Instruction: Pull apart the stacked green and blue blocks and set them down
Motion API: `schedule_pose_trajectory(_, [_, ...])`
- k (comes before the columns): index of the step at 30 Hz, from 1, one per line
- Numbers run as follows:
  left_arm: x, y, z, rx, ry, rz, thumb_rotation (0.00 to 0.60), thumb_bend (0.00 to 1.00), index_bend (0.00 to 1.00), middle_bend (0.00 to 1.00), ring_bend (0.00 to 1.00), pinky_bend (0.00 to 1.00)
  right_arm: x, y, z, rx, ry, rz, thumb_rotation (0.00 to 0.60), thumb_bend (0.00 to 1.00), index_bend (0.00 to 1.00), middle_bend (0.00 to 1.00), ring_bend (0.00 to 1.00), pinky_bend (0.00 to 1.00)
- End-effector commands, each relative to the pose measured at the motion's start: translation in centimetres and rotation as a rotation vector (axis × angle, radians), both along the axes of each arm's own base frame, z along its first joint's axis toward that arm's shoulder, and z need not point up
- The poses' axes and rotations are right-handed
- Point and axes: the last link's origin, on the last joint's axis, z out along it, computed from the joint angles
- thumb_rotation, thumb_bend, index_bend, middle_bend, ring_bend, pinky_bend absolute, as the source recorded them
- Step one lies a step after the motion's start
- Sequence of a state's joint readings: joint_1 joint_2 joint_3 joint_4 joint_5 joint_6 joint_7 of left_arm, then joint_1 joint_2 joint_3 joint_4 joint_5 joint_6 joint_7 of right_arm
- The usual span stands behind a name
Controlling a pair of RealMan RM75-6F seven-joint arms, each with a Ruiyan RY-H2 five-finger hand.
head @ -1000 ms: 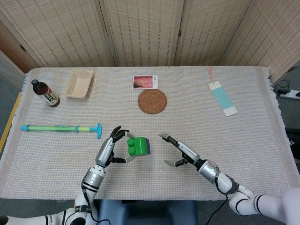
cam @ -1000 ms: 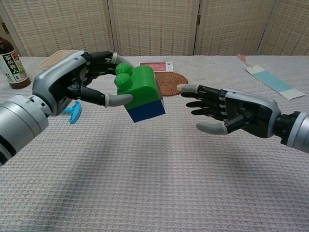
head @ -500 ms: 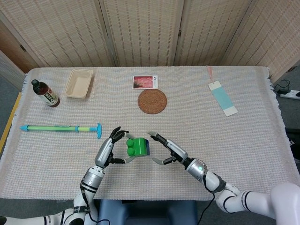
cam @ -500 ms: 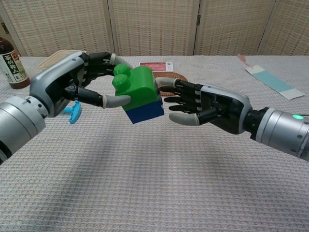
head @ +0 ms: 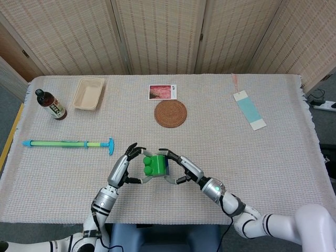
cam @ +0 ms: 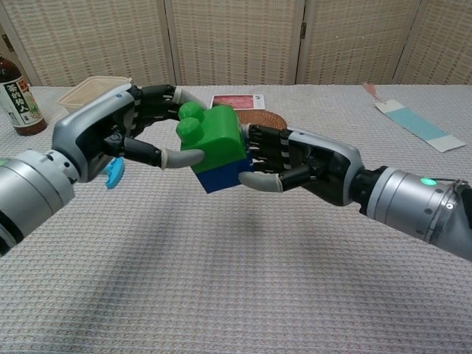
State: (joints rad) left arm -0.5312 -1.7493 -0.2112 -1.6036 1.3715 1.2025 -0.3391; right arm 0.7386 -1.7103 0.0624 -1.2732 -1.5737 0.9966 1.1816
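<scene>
Green studded plastic block [cam: 214, 135], stacked on a dark blue plastic block [cam: 221, 175]; the pair tilted and raised off the table [cam: 221, 295], which is covered in a pale woven cloth. Left hand [cam: 122, 131]: grips the green block from the left, thumb against its near side, fingers at its far side. Right hand [cam: 295, 164]: thumb tip against the blue block's right end, fingers at the stack's right face. Dark glass bottle with white label [cam: 16, 98]: upright, far left. Beige shallow tray [cam: 88, 90]: behind the left hand. Light blue plastic piece [cam: 113, 172]: partly hidden beneath the left hand. Round woven coaster [cam: 269, 118] and red-printed card [cam: 237, 101]: behind the blocks. Pale blue paper strip [cam: 414, 122]: far right.
</scene>
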Motion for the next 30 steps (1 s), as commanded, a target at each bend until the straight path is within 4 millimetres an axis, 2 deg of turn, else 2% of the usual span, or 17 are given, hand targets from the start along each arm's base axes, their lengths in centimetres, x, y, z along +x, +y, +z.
schedule_pose_trajectory(1, [0.0, 0.0, 0.0, -0.002, 0.000, 0.001, 0.600, 0.35, 0.67, 0.75, 0.23, 0.00, 0.1, 0.0, -0.4, -0.029, 0.014, 0.003, 0.600, 0.41, 0.24, 0.12, 0.11, 0.16])
schedule_pose_trajectory(5, [0.0, 0.1, -0.1, -0.002, 0.001, 0.000, 0.600, 0.35, 0.67, 0.75, 0.23, 0.00, 0.4, 0.0, -0.6, -0.040, 0.015, -0.002, 0.600, 0.41, 0.34, 0.21, 0.16, 0.21])
schedule_pose_trajectory(11, [0.2, 0.0, -0.1, -0.011, -0.007, -0.002, 0.600, 0.35, 0.67, 0.75, 0.23, 0.00, 0.6, -0.1, -0.8, -0.084, 0.019, -0.025, 0.600, 0.41, 0.53, 0.39, 0.27, 0.34])
schedule_pose_trajectory(14, [0.2, 0.0, -0.1, -0.014, -0.009, -0.002, 0.600, 0.35, 0.67, 0.75, 0.23, 0.00, 0.8, 0.0, -1.0, -0.081, 0.005, -0.033, 0.600, 0.41, 0.60, 0.44, 0.33, 0.40])
schedule_pose_trajectory(22, [0.3, 0.4, 0.5, 0.009, -0.016, -0.009, 0.600, 0.35, 0.67, 0.75, 0.23, 0.00, 0.8, 0.2, -1.5, -0.088, 0.012, -0.039, 0.600, 0.41, 0.71, 0.52, 0.40, 0.48])
schedule_pose_trajectory(30, [0.9, 0.8, 1.3, 0.029, -0.060, -0.015, 0.600, 0.36, 0.67, 0.75, 0.23, 0.00, 0.6, 0.3, -2.3, -0.102, 0.052, -0.032, 0.600, 0.41, 0.74, 0.55, 0.42, 0.50])
